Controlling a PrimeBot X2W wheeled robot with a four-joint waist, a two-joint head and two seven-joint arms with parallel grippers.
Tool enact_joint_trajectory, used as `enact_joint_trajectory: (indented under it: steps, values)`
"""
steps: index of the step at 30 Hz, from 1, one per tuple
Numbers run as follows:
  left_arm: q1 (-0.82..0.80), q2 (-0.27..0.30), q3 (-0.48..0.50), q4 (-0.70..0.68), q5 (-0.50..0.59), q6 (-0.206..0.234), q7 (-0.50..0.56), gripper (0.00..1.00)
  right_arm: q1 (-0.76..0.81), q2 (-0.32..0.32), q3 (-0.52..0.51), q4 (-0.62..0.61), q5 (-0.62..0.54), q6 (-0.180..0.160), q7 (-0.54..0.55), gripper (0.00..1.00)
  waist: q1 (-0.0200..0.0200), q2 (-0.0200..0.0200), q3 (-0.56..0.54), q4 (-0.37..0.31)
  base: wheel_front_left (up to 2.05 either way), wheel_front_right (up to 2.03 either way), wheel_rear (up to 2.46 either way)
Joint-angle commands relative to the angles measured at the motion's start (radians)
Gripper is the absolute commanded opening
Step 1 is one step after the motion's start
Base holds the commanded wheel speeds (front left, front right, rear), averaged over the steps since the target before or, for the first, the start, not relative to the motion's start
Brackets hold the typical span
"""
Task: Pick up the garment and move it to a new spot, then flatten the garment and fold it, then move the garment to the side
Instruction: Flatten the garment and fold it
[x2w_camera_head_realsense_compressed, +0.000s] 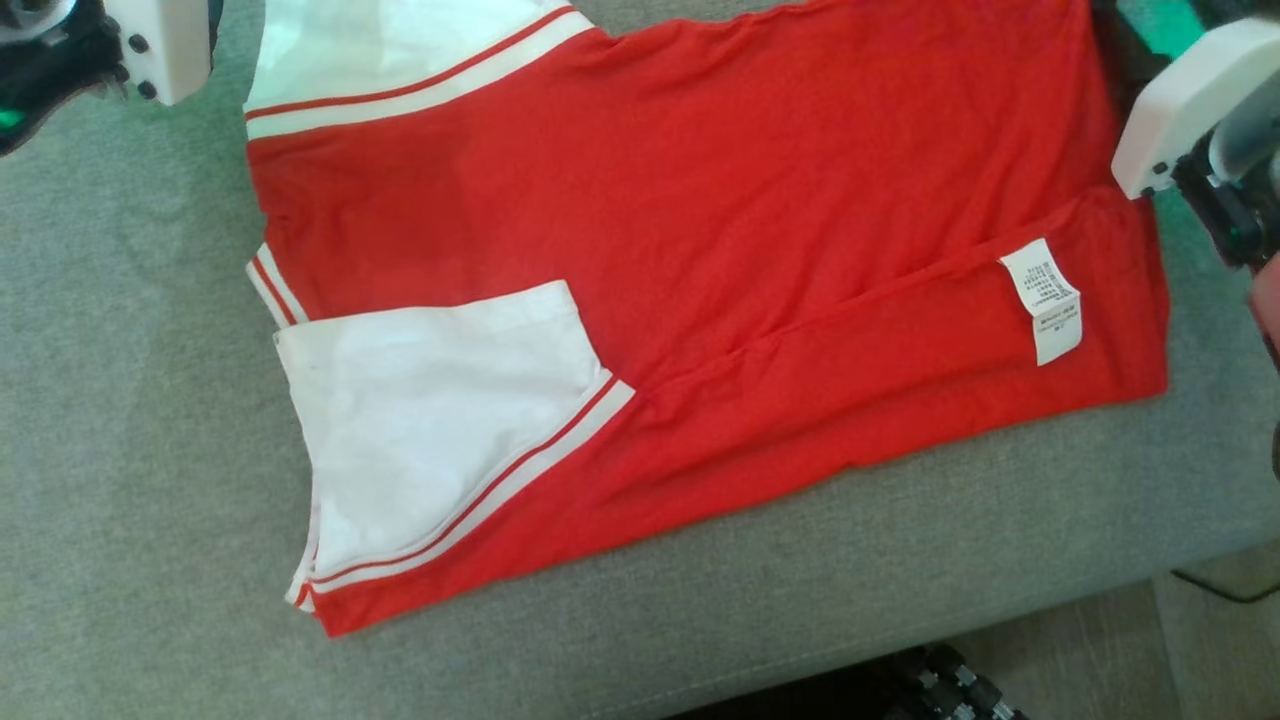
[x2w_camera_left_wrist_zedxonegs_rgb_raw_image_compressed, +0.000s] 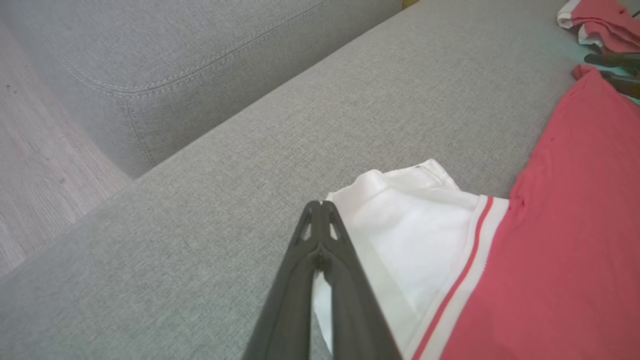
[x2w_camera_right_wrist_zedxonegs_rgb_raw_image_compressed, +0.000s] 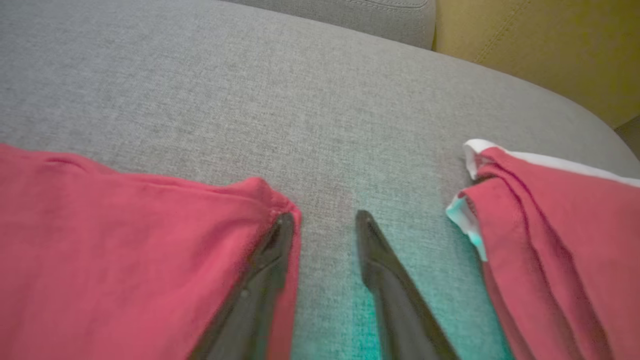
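My left fingers (x2w_camera_left_wrist_zedxonegs_rgb_raw_image_compressed: 345, 285), pressed together, sit at the white sleeve edge of the red shirt (x2w_camera_head_realsense_compressed: 700, 250) lying partly folded on the grey sofa (x2w_camera_head_realsense_compressed: 120, 450); my right fingers (x2w_camera_right_wrist_zedxonegs_rgb_raw_image_compressed: 387, 285) stand apart, one touching its red corner.

The head camera looks steeply down on the grey sofa seat (x2w_camera_head_realsense_compressed: 120, 450), close enough that the red-and-white garment (x2w_camera_head_realsense_compressed: 700, 250) spans most of the frame, with the floor (x2w_camera_head_realsense_compressed: 1100, 650) at the lower right corner. The left wrist camera sits low over the seat, facing along the left gripper (x2w_camera_left_wrist_zedxonegs_rgb_raw_image_compressed: 320, 204) past the garment's white sleeve (x2w_camera_left_wrist_zedxonegs_rgb_raw_image_compressed: 415, 235), seen at the head view's top left, toward the right gripper (x2w_camera_left_wrist_zedxonegs_rgb_raw_image_compressed: 595, 67) and a second red garment (x2w_camera_left_wrist_zedxonegs_rgb_raw_image_compressed: 600, 22) far off at its upper right. The right wrist camera, just as low, looks along its own fingers (x2w_camera_right_wrist_zedxonegs_rgb_raw_image_compressed: 400, 300) with that second garment at its right edge.
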Motion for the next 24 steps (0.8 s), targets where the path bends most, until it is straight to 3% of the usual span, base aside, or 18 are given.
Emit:
enact_joint_trajectory:
  steps: [1,4,8,16,21,23,24]
  values:
    - [-0.061,0.04,0.038,-0.015,-0.007,0.002,-0.011,0.0,0.005,-0.008,0.021,0.001,0.015,0.007,0.012,0.4,0.0,0.0,-0.001,0.003,0.0,0.0,0.0]
    - [-0.065,0.044,0.019,-0.009,-0.019,0.002,-0.024,0.0,-0.006,-0.009,0.056,0.017,0.044,0.007,0.024,0.0,0.0,0.0,-0.007,0.006,0.0,0.0,0.0]
    - [-0.071,0.047,0.0,-0.003,-0.031,0.002,-0.047,0.0,-0.012,-0.018,0.093,0.02,0.1,0.007,0.048,0.0,0.0,0.0,-0.019,0.008,0.0,0.0,0.0]
    - [-0.096,0.056,-0.034,-0.021,0.013,0.002,-0.177,0.0,-0.044,-0.061,0.129,0.002,0.145,0.007,-0.03,0.0,0.0,0.0,-0.041,0.014,0.0,0.0,0.0]
    - [-0.101,0.051,-0.049,-0.01,0.012,0.002,-0.224,0.0,-0.044,-0.063,0.133,0.005,0.214,0.007,-0.021,0.0,0.0,0.0,-0.058,0.022,0.0,0.0,0.0]
    - [-0.102,0.047,-0.054,-0.01,0.009,0.002,-0.22,0.0,-0.047,-0.067,0.139,0.011,0.233,0.007,-0.006,0.87,0.0,0.0,-0.058,0.028,0.0,0.0,0.0]
    - [-0.103,0.045,-0.056,-0.01,0.007,0.002,-0.218,0.0,-0.048,-0.069,0.146,0.015,0.238,0.007,0.003,1.0,0.0,0.0,-0.056,0.032,0.0,0.0,0.0]
